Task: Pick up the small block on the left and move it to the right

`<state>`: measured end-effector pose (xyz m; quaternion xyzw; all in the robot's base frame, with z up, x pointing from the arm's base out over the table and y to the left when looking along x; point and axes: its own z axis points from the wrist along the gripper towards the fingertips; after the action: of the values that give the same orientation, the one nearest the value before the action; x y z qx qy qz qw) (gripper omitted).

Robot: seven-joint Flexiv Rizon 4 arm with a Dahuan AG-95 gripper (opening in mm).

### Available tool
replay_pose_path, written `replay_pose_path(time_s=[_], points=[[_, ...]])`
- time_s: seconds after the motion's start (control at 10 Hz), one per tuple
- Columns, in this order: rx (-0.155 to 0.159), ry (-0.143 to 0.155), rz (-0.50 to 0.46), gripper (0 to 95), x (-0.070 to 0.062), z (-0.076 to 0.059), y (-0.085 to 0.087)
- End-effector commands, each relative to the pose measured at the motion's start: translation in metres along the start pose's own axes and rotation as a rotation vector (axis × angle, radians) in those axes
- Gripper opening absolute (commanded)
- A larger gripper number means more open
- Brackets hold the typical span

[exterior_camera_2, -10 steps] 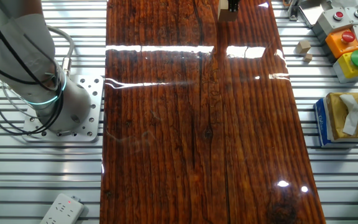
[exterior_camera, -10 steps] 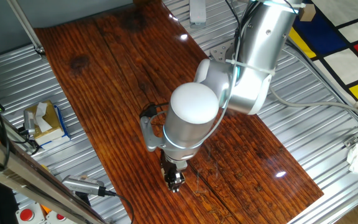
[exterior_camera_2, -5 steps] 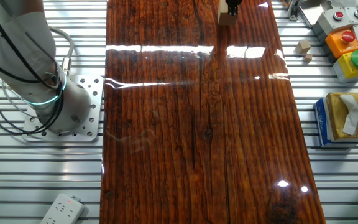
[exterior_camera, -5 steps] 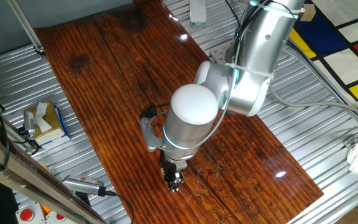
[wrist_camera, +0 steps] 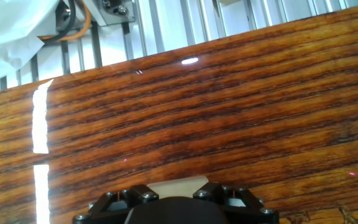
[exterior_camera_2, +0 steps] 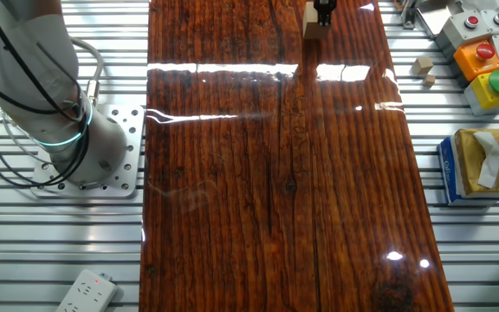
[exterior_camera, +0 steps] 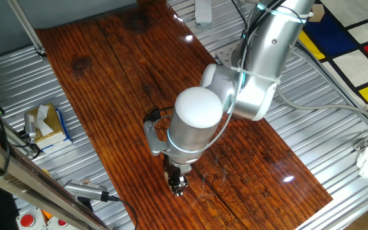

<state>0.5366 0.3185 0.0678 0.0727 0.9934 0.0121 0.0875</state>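
The small block (wrist_camera: 178, 185), a plain light-tan wooden cube, sits between my two fingers at the bottom of the hand view, touching both. In the other fixed view the block (exterior_camera_2: 312, 24) shows at the top edge of the dark wooden board (exterior_camera_2: 275, 173), just left of my gripper (exterior_camera_2: 324, 9). In one fixed view my gripper (exterior_camera: 178, 184) hangs below the arm's white joint, close above the board's near part (exterior_camera: 107, 76); the block is hidden there. The gripper (wrist_camera: 178, 190) is shut on the block.
A yellow-and-blue tissue box (exterior_camera_2: 477, 165) stands right of the board, also seen in one fixed view (exterior_camera: 45, 123). Button boxes (exterior_camera_2: 489, 71) and two spare wooden cubes (exterior_camera_2: 421, 65) lie beside it. The robot base (exterior_camera_2: 76, 147) is left of the board. White cloth (wrist_camera: 11, 31) lies beyond the board's edge.
The block's outline at the top of the other fixed view has shifted slightly left and looks longer. The arm's upper links have leaned a little; the gripper stays in nearly the same place.
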Motion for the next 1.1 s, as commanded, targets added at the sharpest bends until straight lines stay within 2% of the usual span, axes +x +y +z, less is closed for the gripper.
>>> replay_pose_path(time_s=[0.1, 1.1], points=[[-0.001, 0.0, -0.002, 0.0, 0.0001, -0.0005, -0.001], [-0.002, -0.009, 0.003, 0.0, 0.0022, 0.0072, -0.0031]])
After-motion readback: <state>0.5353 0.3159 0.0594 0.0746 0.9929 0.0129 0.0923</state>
